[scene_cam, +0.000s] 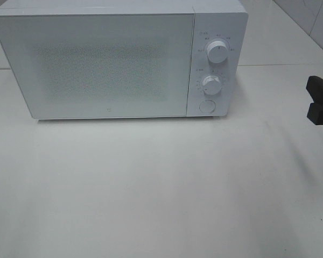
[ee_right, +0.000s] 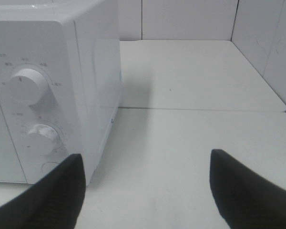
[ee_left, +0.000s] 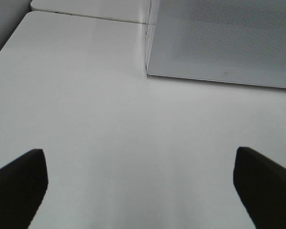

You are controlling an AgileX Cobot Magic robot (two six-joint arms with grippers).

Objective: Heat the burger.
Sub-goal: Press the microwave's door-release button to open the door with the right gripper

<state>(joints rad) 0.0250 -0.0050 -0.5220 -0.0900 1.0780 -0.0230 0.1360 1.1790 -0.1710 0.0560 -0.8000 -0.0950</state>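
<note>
Cannot see the burger in any of the three views. Cannot tell whether it sits inside the microwave [scene_cam: 121,59]: white, boxy, upright at the back of the surface [scene_cam: 151,193], with the door [scene_cam: 91,70] shut flush and its speckled panel opaque, showing nothing behind.

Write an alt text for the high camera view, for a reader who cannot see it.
A white microwave with its door shut stands at the back of a white table; two dials and a round button sit on its right panel. The open right gripper, black, shows at the right edge, holding nothing.
</note>
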